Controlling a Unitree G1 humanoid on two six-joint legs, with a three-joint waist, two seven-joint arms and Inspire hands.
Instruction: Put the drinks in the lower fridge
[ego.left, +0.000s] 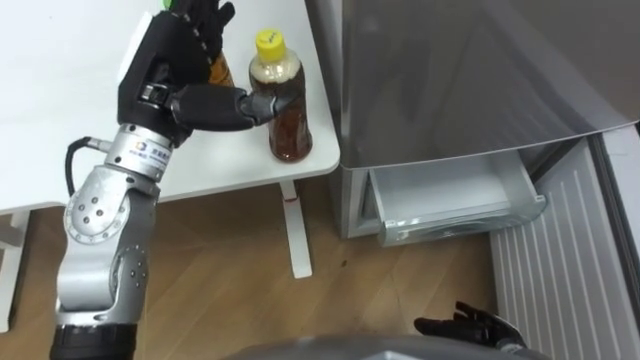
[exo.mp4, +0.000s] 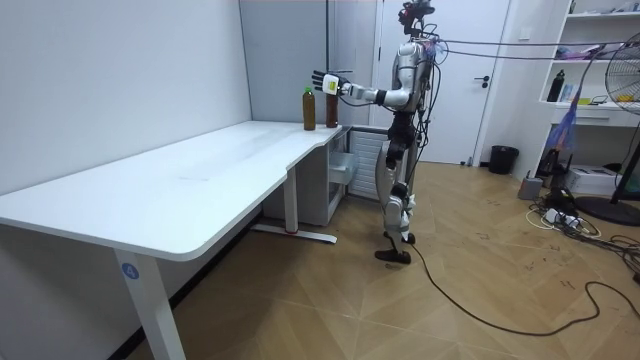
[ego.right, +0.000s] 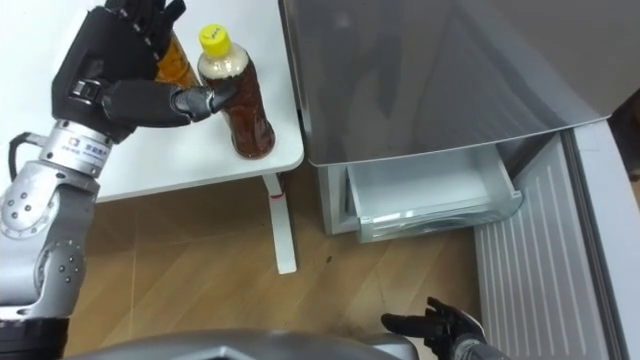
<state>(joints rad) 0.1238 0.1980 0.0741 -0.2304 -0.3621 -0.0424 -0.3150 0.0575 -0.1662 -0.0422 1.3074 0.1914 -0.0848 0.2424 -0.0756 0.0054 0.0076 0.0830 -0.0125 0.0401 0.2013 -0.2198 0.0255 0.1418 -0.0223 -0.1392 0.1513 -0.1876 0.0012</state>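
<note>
- White surface (ego.left: 60, 90) fills the upper left of the eye views, its rounded corner butting up to the fridge; wooden floor (ego.left: 230, 280) shows below it.
- Reaching in from the lower left, the robot's left hand (ego.left: 185, 62) is held over the surface with its fingers (ego.left: 205, 20) straight and spread upward, gripping nothing; only the thumb (ego.left: 240, 105) stretches sideways, its tip passing in front of the yellow-capped bottle.
- An amber bottle (ego.left: 221, 72) stands on the surface just behind the left hand, largely hidden by it.
- The yellow-capped bottle (ego.left: 287, 125), filled with brown drink, stands upright near the surface's corner, just beside the amber one.
- Grey fridge (ego.left: 450, 80) rises to the right of the surface; at its foot a pale drawer (ego.left: 450, 195) is pulled out, with a ribbed white panel (ego.left: 560, 260) just to its right.
- At the bottom edge the right hand (ego.left: 470, 325) hangs low with relaxed, loosely spread fingers, holding nothing.
- In the room view the robot stands upright at the far end of the surface beside the fridge, left arm stretched out level to the two bottles.
</note>
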